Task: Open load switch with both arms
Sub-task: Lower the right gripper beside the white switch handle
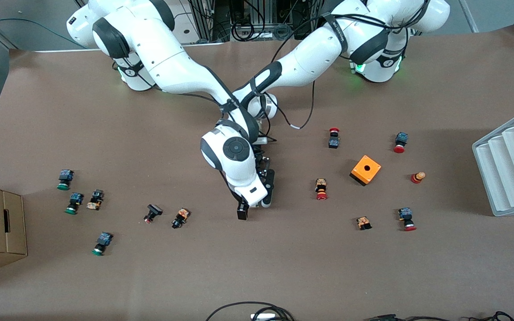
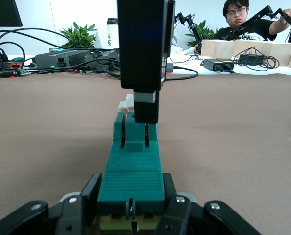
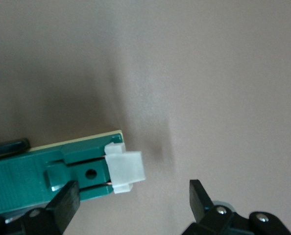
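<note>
Looking at the middle of the table (image 1: 60, 285), I see both arms converged over one spot. Left arm (image 1: 310, 62) reaches in low from its base, wrist tucked under the right arm, nearly level with the tabletop. Left gripper (image 2: 131, 208) is clamped on the load switch (image 2: 132, 169), fingers (image 2: 89, 196) squeezing the green body from both sides at one end; the switch is held up off the table, long axis pointing away from that wrist. Right arm (image 1: 167, 62) comes down from its base, elbow bent, forearm dropping steeply with the wrist pointing straight down over the other end of the switch. Right gripper (image 3: 133, 198) has its fingers (image 3: 67, 198) spread wide, over the end with the white piece (image 3: 125, 169); one finger sits over the green body, the other over bare table. I can't tell if either one touches the switch. In the left wrist view the right gripper's finger hangs right at the white piece. Orange box (image 1: 366, 170) sits toward the left arm's end of the table, well apart from the switch, with push-buttons (image 1: 321, 189) scattered around.
</note>
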`<state>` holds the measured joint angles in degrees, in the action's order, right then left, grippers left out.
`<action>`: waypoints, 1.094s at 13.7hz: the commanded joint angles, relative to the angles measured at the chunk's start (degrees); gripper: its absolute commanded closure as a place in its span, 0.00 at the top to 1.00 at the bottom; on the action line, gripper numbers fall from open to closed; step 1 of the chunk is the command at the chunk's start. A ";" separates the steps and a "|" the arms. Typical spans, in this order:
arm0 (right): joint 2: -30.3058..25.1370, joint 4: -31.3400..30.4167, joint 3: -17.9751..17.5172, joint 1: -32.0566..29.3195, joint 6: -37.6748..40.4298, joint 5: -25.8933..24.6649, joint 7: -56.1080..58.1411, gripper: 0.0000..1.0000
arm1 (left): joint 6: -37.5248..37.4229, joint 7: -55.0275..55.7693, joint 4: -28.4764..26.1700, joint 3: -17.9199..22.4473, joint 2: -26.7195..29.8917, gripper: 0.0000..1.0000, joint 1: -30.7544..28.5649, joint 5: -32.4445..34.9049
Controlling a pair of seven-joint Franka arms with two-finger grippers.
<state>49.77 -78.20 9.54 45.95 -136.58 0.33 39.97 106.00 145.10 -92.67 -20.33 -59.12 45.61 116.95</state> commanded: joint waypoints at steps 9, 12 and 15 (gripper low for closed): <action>0.50 1.12 -1.89 -0.34 0.44 1.52 1.42 1.00 | -0.89 0.01 1.35 0.55 -1.43 0.56 0.88 0.48; 0.77 1.03 -1.89 -0.43 0.44 1.52 1.25 1.00 | -0.89 0.01 1.35 0.55 -1.43 0.56 0.88 0.56; 0.85 0.94 -1.89 -0.43 0.44 1.52 1.34 1.00 | -0.89 0.01 1.35 0.55 -1.43 0.56 0.88 0.48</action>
<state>49.88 -78.15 7.79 45.82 -136.55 0.33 39.98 106.00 145.10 -92.66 -20.33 -59.13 45.61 116.95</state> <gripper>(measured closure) 0.000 0.436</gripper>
